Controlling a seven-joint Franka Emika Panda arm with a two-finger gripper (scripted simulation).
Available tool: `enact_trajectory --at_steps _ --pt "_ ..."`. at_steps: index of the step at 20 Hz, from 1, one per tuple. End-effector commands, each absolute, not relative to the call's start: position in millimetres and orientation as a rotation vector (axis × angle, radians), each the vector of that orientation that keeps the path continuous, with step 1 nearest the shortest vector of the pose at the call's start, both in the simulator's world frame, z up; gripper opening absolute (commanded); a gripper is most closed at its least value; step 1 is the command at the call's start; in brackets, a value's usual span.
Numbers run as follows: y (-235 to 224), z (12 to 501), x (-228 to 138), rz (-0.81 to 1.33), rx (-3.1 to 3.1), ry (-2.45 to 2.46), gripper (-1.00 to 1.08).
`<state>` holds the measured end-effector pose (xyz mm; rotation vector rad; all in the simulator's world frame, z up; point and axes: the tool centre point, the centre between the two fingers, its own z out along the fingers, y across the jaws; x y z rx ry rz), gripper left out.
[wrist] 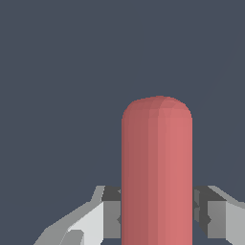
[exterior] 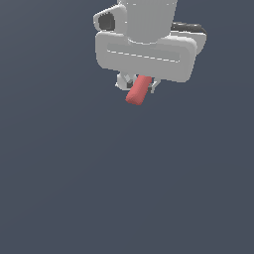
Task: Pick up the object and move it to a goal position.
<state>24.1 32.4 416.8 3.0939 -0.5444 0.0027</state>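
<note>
The small matte red-pink rod with rounded ends (exterior: pixel 138 91) is hanging below the white and grey robot gripper (exterior: pixel 137 85) near the top of the exterior view, its long axis running steeply downward and leaning toward the exterior view's left, with the free rounded end pointing down and the upper end disappearing between the jaws. In the wrist view the rod (wrist: pixel 157 167) is stretching straight away from the camera as a thick bar, its domed tip being the far end. Around it, only a flat, featureless dark blue-grey surface is filling both views, and it is not possible to tell whether this is a table or plain background; the rod is not visibly touching it, and nothing is lying near the rod or in its way. The jaws are standing closed to just the rod's width, which is narrower than the gripper's broad white body, and the grey finger pads (wrist: pixel 111 213) are pressing against the rod on both sides, gripping it near one end.
</note>
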Motion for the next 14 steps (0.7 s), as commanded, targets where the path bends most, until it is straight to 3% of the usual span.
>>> enact_trajectory --at_steps 1,14 --pt "34 431 25 0.000 3.093 -0.545 -1.00" --pt "38 459 30 0.000 3.094 -0.544 -1.00"
